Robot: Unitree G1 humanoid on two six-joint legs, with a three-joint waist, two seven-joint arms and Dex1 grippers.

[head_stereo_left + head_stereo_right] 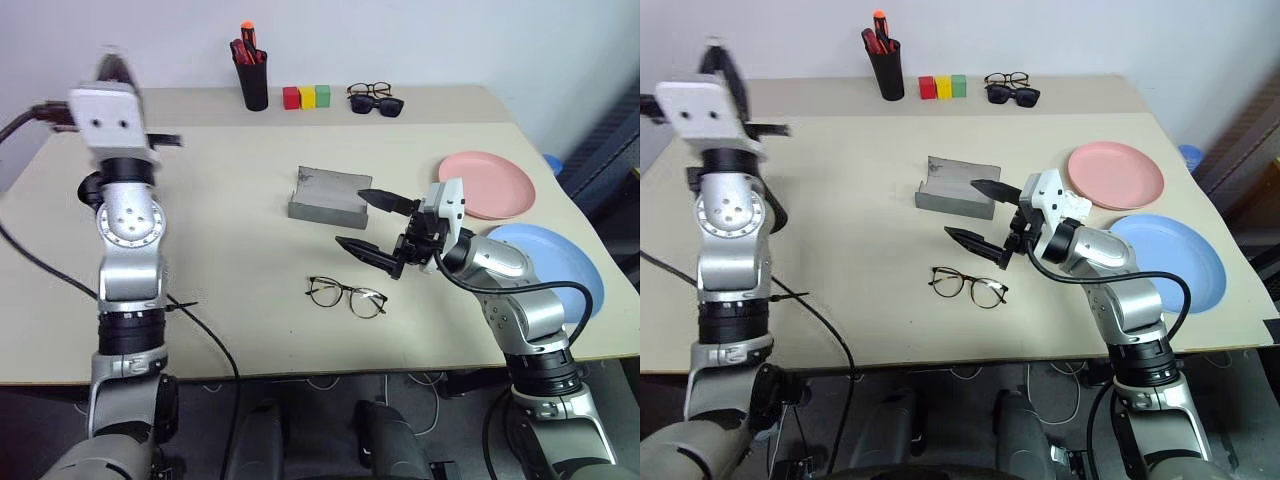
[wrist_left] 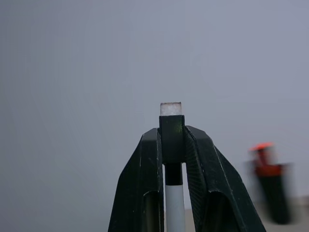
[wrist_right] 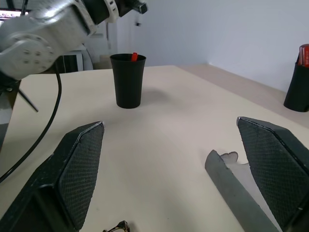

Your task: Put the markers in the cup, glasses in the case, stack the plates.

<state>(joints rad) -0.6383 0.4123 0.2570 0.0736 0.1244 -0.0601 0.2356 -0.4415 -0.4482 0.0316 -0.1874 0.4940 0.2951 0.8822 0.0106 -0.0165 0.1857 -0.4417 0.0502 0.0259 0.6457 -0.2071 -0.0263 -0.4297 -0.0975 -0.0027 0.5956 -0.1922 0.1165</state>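
The left gripper [image 2: 171, 140] is raised high over the far left part of the worktop [image 1: 230, 250], and its jaws are clenched on a marker [image 2: 172, 140] – the black one with a white end, which stands up between the two fingers. In the right wrist view the cup [image 3: 128, 80] stands upright on the left side of the worktop, and a small red tip shows above its rim; it is probably the red-capped marker, but the view is too poor to be sure. The right gripper [image 1: 378, 228] hangs over the middle of the worktop with its jaws released wide and nothing between them. Just beyond it lies the case [image 1: 328, 195], open, grey, near the centre. The glasses [image 1: 346, 295] lie flat on the near side, just in front of the right gripper and apart from the case. On the right the pink plate [image 1: 490, 184] lies further away and the blue plate [image 1: 560, 262] nearer – side by side, not stacked. At the far edge stand a black holder with red markers [image 1: 252, 70], three coloured blocks [image 1: 306, 96] and two other pairs of glasses [image 1: 375, 99].
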